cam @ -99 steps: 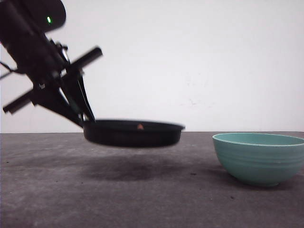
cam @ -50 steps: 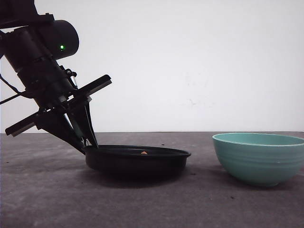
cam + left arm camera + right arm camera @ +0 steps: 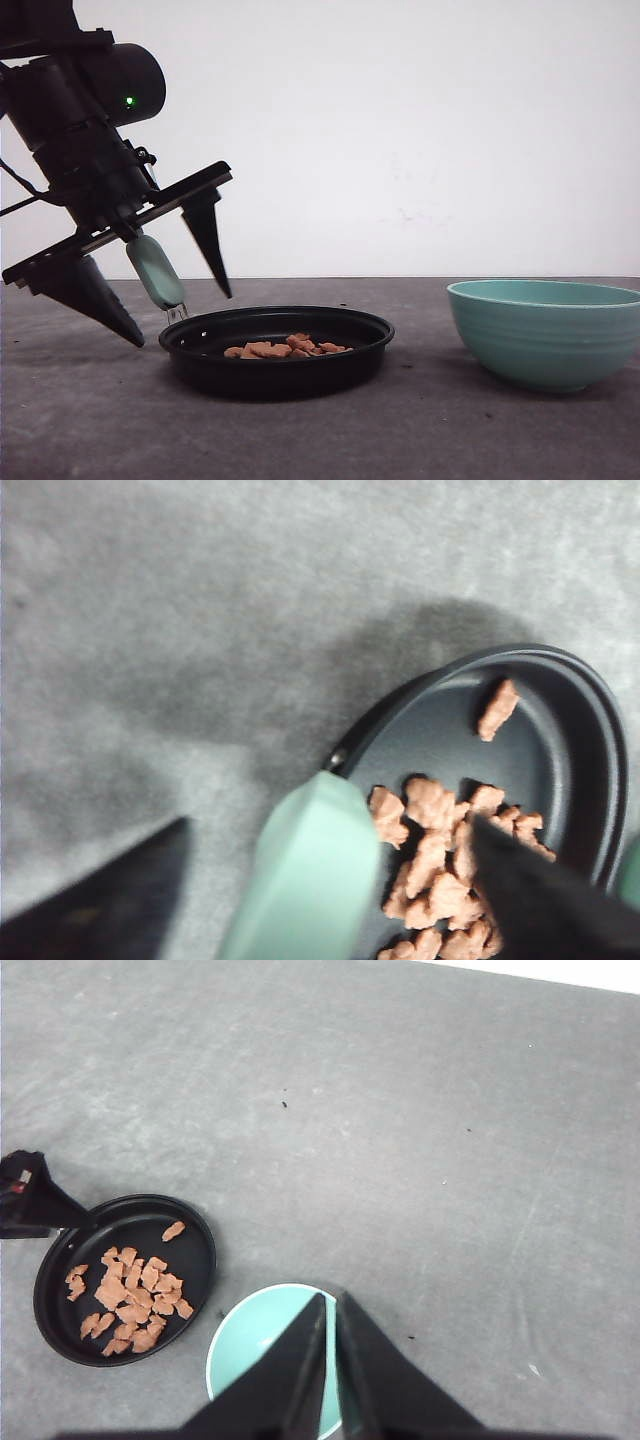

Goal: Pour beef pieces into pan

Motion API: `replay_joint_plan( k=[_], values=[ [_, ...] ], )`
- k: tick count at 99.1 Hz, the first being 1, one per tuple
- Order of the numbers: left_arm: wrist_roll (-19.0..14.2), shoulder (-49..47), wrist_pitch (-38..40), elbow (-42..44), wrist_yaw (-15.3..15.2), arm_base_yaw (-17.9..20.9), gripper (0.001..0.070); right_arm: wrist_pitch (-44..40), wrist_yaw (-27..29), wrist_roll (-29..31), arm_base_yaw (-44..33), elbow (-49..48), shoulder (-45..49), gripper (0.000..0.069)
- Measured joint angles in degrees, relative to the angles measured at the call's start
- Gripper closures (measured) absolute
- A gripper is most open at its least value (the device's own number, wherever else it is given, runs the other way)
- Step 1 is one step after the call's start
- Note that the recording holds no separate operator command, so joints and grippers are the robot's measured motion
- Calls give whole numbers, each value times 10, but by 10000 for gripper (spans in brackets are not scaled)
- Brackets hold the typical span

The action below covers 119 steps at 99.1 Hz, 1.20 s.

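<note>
**Beef in pan, pan on table, left jaws off the handle**

Front view: left gripper (image 3: 178, 318) is spread wide, one finger on each side of the mint-green handle (image 3: 155, 270), clear gap both sides, so it holds nothing. The black frying pan (image 3: 277, 350) sits flat on the grey table (image 3: 400, 430), just below and ahead of the fingertips. Beef pieces (image 3: 285, 348) lie heaped on the pan floor. Teal ribbed bowl (image 3: 548, 330) stands well apart on the pan's far side from this gripper.

Left wrist view: handle (image 3: 305, 875) runs up between the two dark fingers (image 3: 540, 905), touching neither as far as I can tell. Beef pieces (image 3: 440, 865) are bunched beyond the handle's end, one stray chunk nearer the far rim.

Right wrist view: right gripper (image 3: 331, 1360) is pinched nearly shut on nothing, hovering above the bowl (image 3: 265, 1345), which looks empty. Pan (image 3: 125, 1275) with beef (image 3: 125, 1295) lies off to its side.

Risk: handle sits between the fingers, so a sideways retreat could clip it, swing the pan and spill chunks. Pouring looks finished.
</note>
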Motion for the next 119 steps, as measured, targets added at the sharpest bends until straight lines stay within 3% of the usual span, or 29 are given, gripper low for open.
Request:
replay_joint_plan(
  k=[5,34,54,83,92,108,113,119],
  values=[
    [-3,0,0,0,0,0,14,0,0,0,0,0,0,680],
    [-20,-40,4,0,-3,0,14,6,30,-19,0,0,0,680],
    [-43,-112,-2,0,-18,0,14,54,30,-29,0,-6,0,680],
    [-38,-268,-6,0,-87,1,22,162,43,-40,0,-101,-1,680],
    [-11,-325,-13,0,-116,1,138,225,45,-49,0,-156,-4,680],
    [52,-421,-64,0,-211,1,580,336,46,-68,0,-272,-20,680],
    [70,-447,-72,-1,-237,1,647,364,47,-80,0,-305,-28,680],
    [90,-479,-67,-11,-256,3,680,388,47,-94,0,-336,-38,680]
  ],
)
